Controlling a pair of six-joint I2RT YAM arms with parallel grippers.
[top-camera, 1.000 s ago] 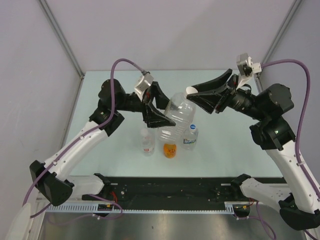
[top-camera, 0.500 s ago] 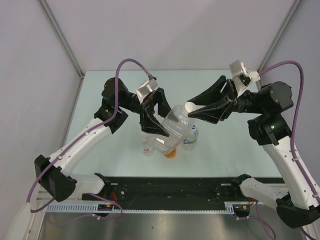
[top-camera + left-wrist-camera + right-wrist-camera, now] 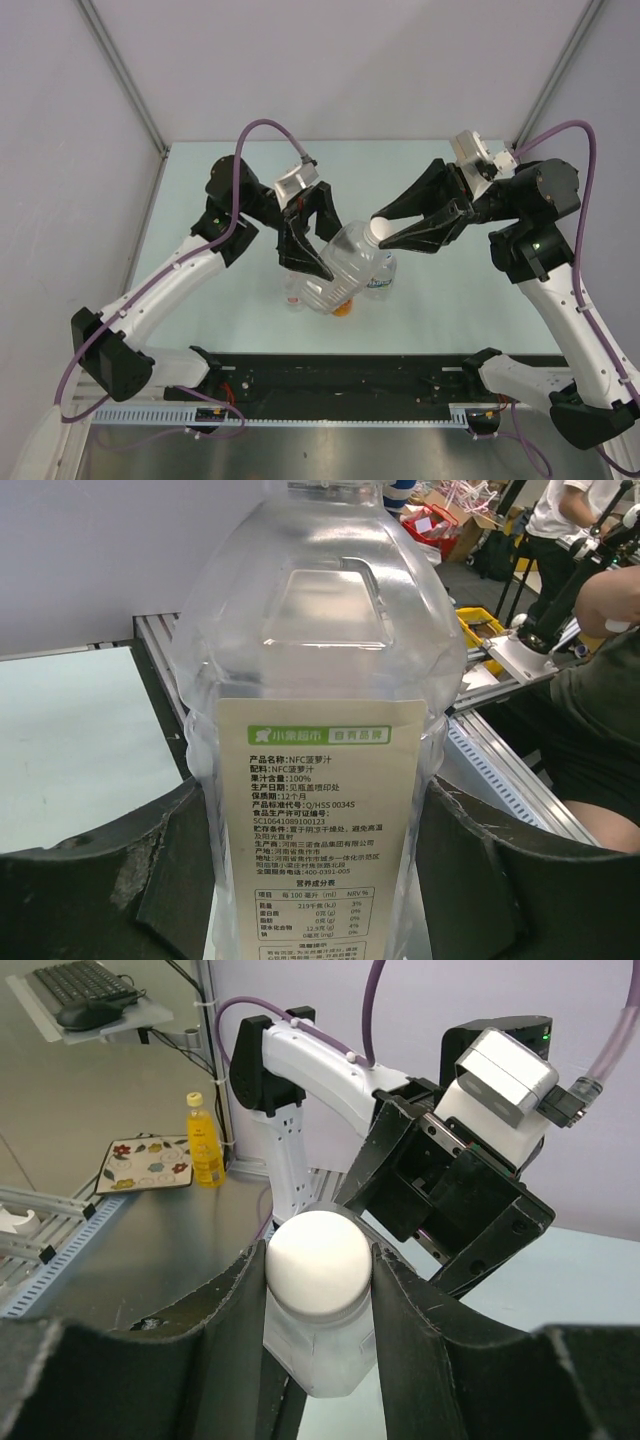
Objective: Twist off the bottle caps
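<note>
Step in hand, I'd say: cap no. 1 of 4, the big jug's; L arm holds, R arm turns. My left gripper (image 3: 315,248) is clamped across the body of the clear jug (image 3: 345,268), jaws pressed on either flank, label facing the wrist cam; the jug looks lifted off the table (image 3: 450,300) and tilted, base low on the L side over the small bottles, neck up and toward my R arm; long axis thus runs L-low to R-high, approx. in line w/ my R jaws. At the R end sits the white cap (image 3: 318,1250), seemingly on its thread; my right gripper (image 3: 320,1270) is closed on it, jaws touching both sides. Next move, as I judge it: roll the R wrist about the jug's axis, counter-clockwise seen from the cap end, L grip firm so the body doesn't spin; prob. several re-grips. Under the jug, the red-labelled bottle (image 3: 293,292), orange bottle (image 3: 342,306) and blue-labelled bottle (image 3: 380,280) stand partly hidden; can't tell their caps' state.
</note>
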